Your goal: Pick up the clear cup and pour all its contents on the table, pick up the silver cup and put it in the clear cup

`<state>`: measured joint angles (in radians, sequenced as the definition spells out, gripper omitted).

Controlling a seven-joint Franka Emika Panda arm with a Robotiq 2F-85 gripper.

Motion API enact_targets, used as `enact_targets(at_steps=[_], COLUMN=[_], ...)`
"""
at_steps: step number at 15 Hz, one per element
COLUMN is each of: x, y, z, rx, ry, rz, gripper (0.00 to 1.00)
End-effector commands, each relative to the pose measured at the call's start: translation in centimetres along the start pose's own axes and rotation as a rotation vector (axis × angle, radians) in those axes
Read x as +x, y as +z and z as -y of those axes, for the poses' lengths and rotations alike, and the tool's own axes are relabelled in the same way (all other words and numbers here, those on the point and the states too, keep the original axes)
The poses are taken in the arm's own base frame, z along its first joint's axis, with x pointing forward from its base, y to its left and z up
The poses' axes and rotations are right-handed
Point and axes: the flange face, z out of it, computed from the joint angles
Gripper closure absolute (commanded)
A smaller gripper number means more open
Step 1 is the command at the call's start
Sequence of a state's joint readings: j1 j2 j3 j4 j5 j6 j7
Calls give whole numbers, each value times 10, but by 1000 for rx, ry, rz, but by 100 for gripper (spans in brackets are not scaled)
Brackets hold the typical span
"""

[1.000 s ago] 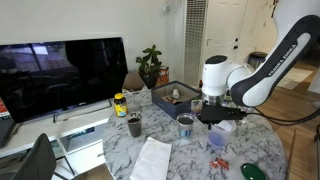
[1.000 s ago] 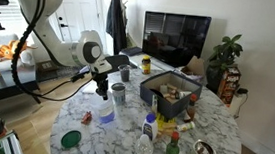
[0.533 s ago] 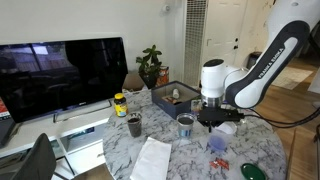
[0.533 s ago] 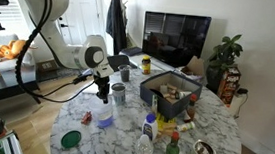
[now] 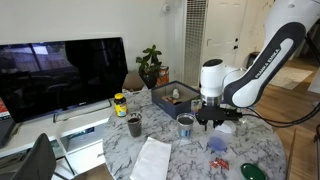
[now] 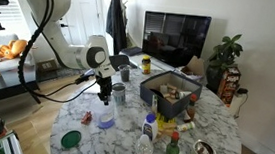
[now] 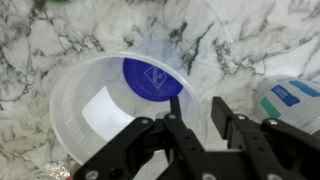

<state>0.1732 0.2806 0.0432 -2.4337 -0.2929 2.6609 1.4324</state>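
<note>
The clear cup [image 7: 100, 100] stands upright on the white marble table [image 7: 60, 40] and shows in both exterior views [image 5: 217, 144] [image 6: 105, 117]. A blue-purple piece [image 7: 150, 75] lies in its bottom. My gripper [image 7: 195, 112] is right above the cup, with one finger inside the rim and one outside. The fingers are partly closed with a gap left, not pressing the wall. The silver cup [image 5: 186, 125] [image 6: 119, 92] stands close beside the clear cup. A round rim at the wrist view's right edge [image 7: 292, 98] is probably the silver cup.
A dark cup [image 5: 134, 125], a folded white cloth [image 5: 152, 158], a dark box of items [image 6: 171, 93], bottles [image 6: 147, 138], a green lid [image 6: 70, 138] and a small red piece [image 6: 87, 116] share the table. A TV [image 5: 60, 75] stands behind.
My gripper has come down a little with the clear cup, onto the table. The silver cup has not moved.
</note>
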Motion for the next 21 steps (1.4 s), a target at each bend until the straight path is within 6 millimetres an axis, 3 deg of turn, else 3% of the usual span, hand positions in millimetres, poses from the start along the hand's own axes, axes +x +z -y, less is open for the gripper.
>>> enact_targets(at_steps=[1, 5, 10, 13, 19, 20, 21], x=[0, 6, 11, 9, 7, 7, 6], y=[-20, -47, -75, -65, -35, -31, -27], z=[-4, -4, 10, 23, 32, 33, 35], rx=[41, 85, 195, 218, 217, 216, 218], ry=[-11, -45, -23, -26, -36, -36, -36], rz=[-36, -93, -119, -111, -86, -83, -78], gripper=[28, 1, 0, 1, 0, 1, 9])
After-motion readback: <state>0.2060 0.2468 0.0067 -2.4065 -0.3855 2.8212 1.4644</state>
